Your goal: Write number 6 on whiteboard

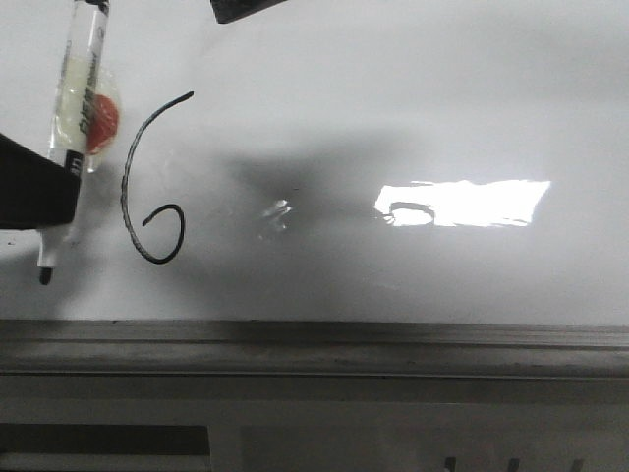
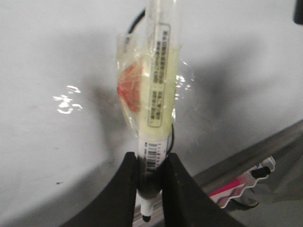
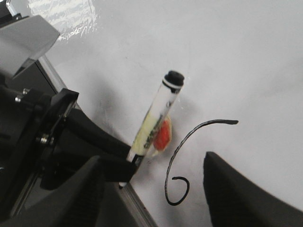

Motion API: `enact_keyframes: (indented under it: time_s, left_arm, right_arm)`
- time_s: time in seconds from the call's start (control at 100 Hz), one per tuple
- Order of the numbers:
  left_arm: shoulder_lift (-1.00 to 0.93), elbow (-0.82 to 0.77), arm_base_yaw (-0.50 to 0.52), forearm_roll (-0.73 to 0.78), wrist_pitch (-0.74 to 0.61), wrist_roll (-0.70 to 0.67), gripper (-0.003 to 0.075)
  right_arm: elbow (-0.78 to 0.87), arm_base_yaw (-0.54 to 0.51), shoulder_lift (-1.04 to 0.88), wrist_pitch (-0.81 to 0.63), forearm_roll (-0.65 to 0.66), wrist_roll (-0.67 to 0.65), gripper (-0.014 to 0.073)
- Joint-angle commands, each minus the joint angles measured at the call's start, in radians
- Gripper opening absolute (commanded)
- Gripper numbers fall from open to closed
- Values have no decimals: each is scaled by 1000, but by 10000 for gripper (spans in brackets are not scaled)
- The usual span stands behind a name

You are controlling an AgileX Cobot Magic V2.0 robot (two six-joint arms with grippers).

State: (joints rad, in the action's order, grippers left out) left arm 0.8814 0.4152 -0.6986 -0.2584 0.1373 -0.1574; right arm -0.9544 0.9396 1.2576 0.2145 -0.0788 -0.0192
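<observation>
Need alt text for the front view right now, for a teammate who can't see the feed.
A thin black number 6, its loop not quite closed, is drawn on the left of the glossy whiteboard. Just left of it, the left gripper holds a marker, jaws shut on its lower end, tip down. A grey ledge runs below.

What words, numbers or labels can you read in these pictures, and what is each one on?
"6": hand-drawn number 6 in black on the whiteboard.
Printed label and barcode on the marker held by the left gripper: too small and blurred to read.
Nothing else readable.
</observation>
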Motion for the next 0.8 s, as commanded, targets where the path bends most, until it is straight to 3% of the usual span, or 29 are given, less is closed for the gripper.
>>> enact_keyframes:
  time_s: [0.0, 0.11, 0.61, 0.68, 0.79]
  left_arm:
    - [-8, 60, 69, -28, 37, -10, -20]
    - [-8, 79, 132, -32, 126, -10, -20]
    - [37, 81, 146, -53, 107, -10, -14]
    - [44, 81, 146, -62, 107, -10, 32]
    - [44, 81, 146, -62, 107, -10, 179]
  right_arm:
    - [-33, -4, -32, -66, 7, 10, 403]
    - [-33, -4, -32, -66, 7, 10, 403]
    - [-33, -4, -32, -68, 5, 10, 403]
    - [-33, -4, -32, -68, -1, 10, 403]
    - [-33, -4, -32, -68, -8, 10, 403]
